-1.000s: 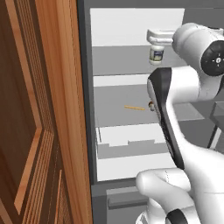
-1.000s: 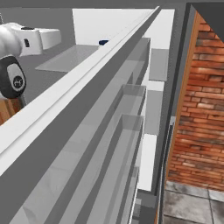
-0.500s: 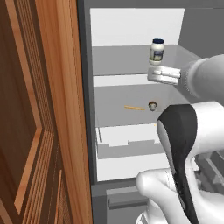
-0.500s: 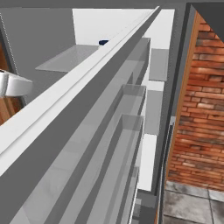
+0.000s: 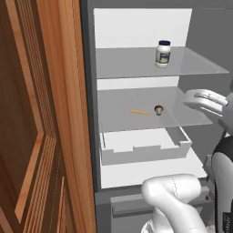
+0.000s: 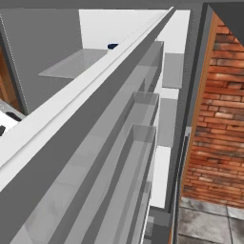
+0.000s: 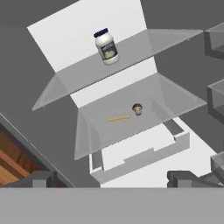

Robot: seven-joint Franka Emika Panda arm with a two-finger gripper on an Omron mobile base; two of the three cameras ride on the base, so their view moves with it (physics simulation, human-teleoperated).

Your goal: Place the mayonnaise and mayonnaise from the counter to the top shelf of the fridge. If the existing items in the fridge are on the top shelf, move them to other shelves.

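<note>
One mayonnaise jar (image 5: pixel 163 53) (image 7: pixel 106 47), cream with a blue lid, stands upright on the top shelf (image 5: pixel 132 63) (image 7: pixel 74 74) of the open fridge (image 5: pixel 88 91). In the right base view only its lid (image 6: pixel 113 46) peeks over the fridge door. The existing items lie on the shelf below: a small round tan object (image 5: pixel 158 109) (image 7: pixel 137 108) and a thin orange sliver (image 5: pixel 139 112) (image 7: pixel 118 118). My gripper (image 7: pixel 113 178) is open and empty, well back from the shelves. The arm's white wrist (image 5: pixel 205 99) hangs at the fridge's right side, level with the second shelf. The counter is out of view.
A white drawer (image 5: pixel 145 148) (image 7: pixel 140 157) sits pulled out under the second shelf. A tall wooden cabinet side (image 5: pixel 41 127) borders the fridge on the left. The open fridge door with its bins (image 6: pixel 119 157) stands to the right, a brick wall (image 6: pixel 214 119) beyond.
The hand has drawn back from the jar on the top shelf, down and to the right. The jar stays standing on the shelf, free of the fingers.
</note>
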